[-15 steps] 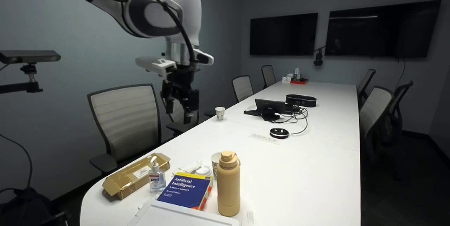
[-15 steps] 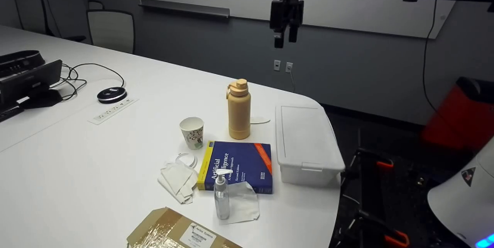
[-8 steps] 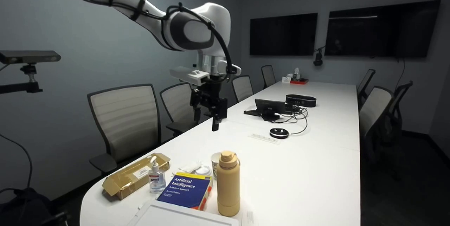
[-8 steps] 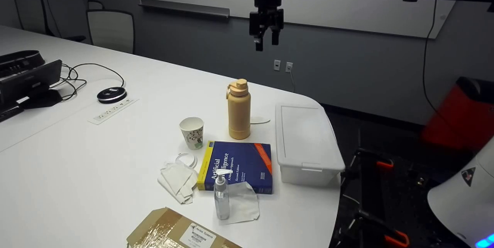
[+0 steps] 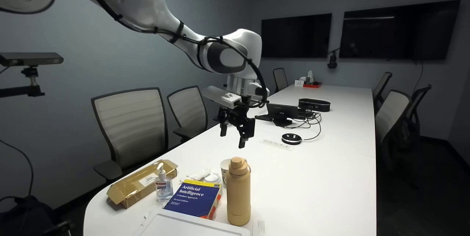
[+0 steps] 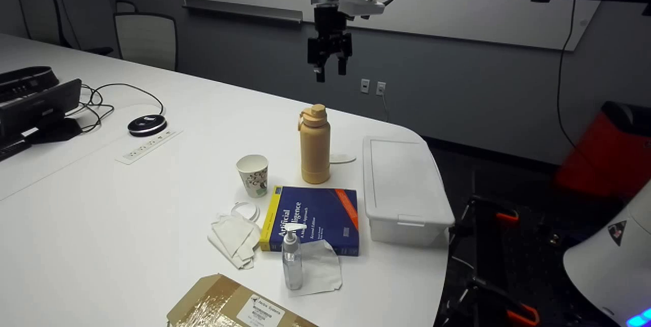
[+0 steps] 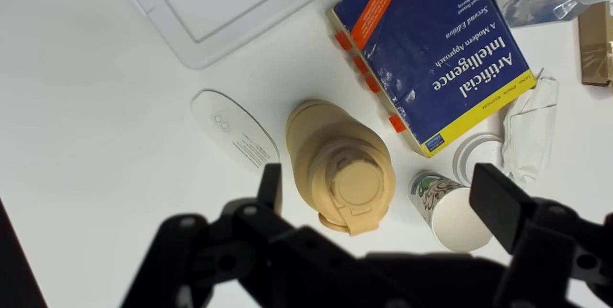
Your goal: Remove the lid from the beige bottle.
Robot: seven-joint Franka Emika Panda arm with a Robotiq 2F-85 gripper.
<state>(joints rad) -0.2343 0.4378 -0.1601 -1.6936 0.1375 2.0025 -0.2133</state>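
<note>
The beige bottle (image 5: 238, 199) stands upright on the white table, also in an exterior view (image 6: 315, 156) and from above in the wrist view (image 7: 309, 133). The beige lid (image 5: 238, 166) sits on top of it, with a round top and a side loop; it shows in an exterior view (image 6: 314, 115) and the wrist view (image 7: 359, 183). My gripper (image 5: 232, 139) is open and empty, pointing down, higher than the lid in both exterior views (image 6: 331, 75). In the wrist view, the lid appears between the fingers (image 7: 380, 190), nearer the left finger. Nothing touches the bottle.
A paper cup (image 6: 253, 175), blue book (image 6: 320, 220), white lidded box (image 6: 407, 189), sanitizer bottle (image 6: 292, 261), napkins (image 6: 234, 240), white cup lid (image 6: 246, 211) and cardboard box (image 6: 229, 301) are around the bottle. A white oval piece (image 7: 234, 128) lies beside it.
My gripper has moved down and across towards the bottle, rightward in one exterior picture and leftward in another. It stays open. The bottle and lid have not moved.
</note>
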